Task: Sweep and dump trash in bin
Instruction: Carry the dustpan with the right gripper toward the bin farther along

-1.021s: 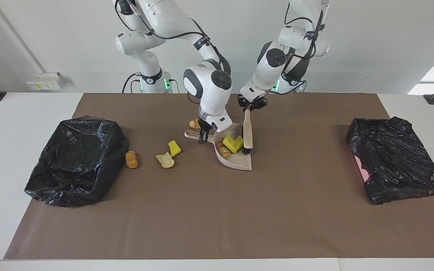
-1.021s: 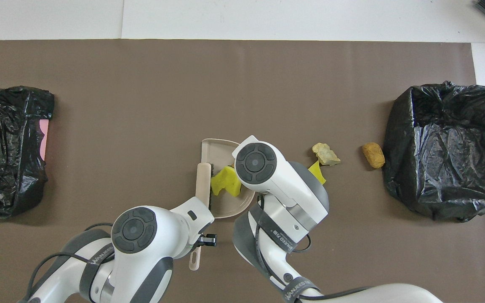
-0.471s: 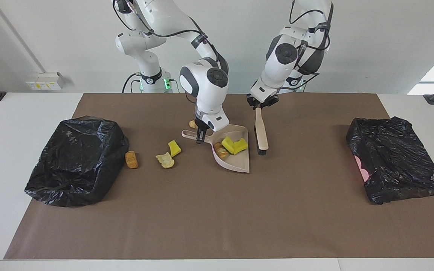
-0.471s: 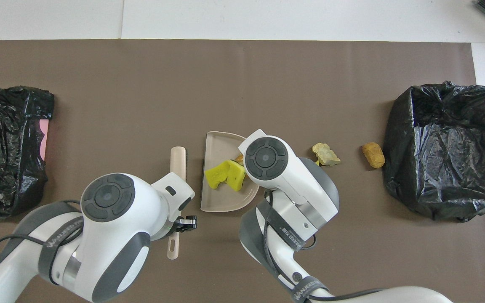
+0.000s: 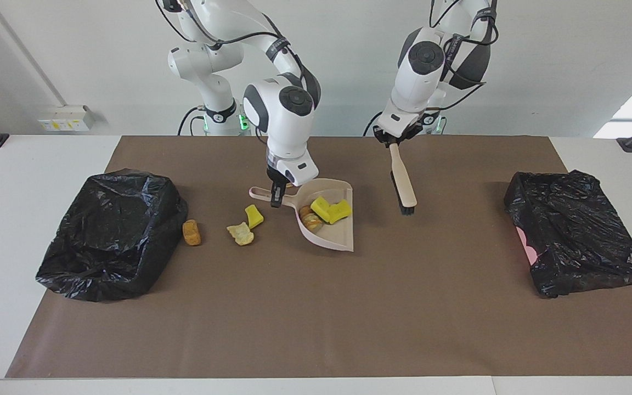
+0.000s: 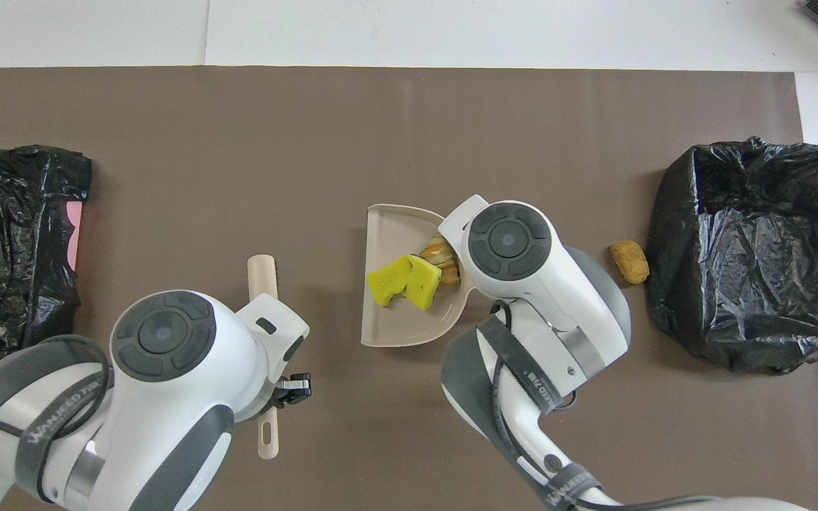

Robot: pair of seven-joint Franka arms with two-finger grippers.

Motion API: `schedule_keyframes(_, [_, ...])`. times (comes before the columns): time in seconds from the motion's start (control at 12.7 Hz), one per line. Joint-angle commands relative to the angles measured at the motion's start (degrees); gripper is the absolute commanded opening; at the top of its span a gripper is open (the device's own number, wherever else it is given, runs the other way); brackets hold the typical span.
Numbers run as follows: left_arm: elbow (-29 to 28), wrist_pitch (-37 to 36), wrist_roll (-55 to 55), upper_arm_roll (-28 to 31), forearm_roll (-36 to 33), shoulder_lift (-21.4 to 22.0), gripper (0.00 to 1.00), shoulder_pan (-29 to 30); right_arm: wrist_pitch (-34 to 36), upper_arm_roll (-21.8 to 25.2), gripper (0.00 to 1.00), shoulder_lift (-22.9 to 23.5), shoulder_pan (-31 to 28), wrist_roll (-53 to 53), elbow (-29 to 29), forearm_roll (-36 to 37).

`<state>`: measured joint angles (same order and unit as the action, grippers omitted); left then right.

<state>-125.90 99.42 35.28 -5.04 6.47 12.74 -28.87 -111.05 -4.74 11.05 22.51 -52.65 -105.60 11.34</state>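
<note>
1. The right gripper [image 5: 276,193] is clamped on the handle of the beige dustpan [image 5: 331,236] and carries it clear of the brown mat [image 5: 316,318]. The pan reaches out from that claw toward the left arm's end of the table, its open lip facing that same end.
2. In the pan, just off the claw's fingertips, sit two yellow sponge pieces [image 5: 331,209] and a tan foam lump [image 5: 310,219], bunched together.
3. The left gripper [image 5: 395,139] is closed on the top of the hand brush [image 5: 404,178], which hangs from it with the bristles down over bare mat, well apart from the pan. That arm is moving the brush aside.
4. Loose trash lies on the mat toward the right arm's end from the pan-holding claw: a yellow chunk [image 5: 254,215] touching a pale crusty chunk [image 5: 241,233], and an orange lump [image 5: 191,232] just beside the black bin bag [image 5: 110,233].
5. The step in hand looks like carrying the load to that bag. To do it well, I'd keep the lip from dipping, since the pieces can slide out the open edge.
6. I'd also pass high over the loose chunks, and tip only once the lip is past the bag's rim.
7. A second bin bag [image 5: 576,230] sits past the brush-holding claw at the left arm's end.
</note>
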Motion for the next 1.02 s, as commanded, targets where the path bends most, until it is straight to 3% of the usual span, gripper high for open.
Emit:
schedule_keyframes(0.0, [-5.4, 2.0, 6.8, 0.1, -0.3, 5.1, 0.00, -6.5, 4.6, -0.6, 0.00, -2.0, -5.9, -9.3, 2.7, -2.6])
schedule_keyframes(0.31, [-7.8, 16.8, 17.4, 0.1, 1.3, -0.3, 0.00, -18.5, 8.4, -0.3, 0.00, -2.5, -14.8, -19.3, 5.3, -2.7])
schedule_keyframes(0.63, [-7.9, 24.1, 11.5, 0.1, 9.1, -5.5, 0.00, -20.3, 8.9, 0.1, 0.00, -3.8, -24.8, -27.7, 6.2, -2.1])
schedule_keyframes(0.94, [-8.5, 24.3, 4.8, 0.1, 12.3, -5.9, 0.00, -20.2, 8.1, 0.2, 0.00, -3.8, -34.6, -38.4, 7.0, -1.0])
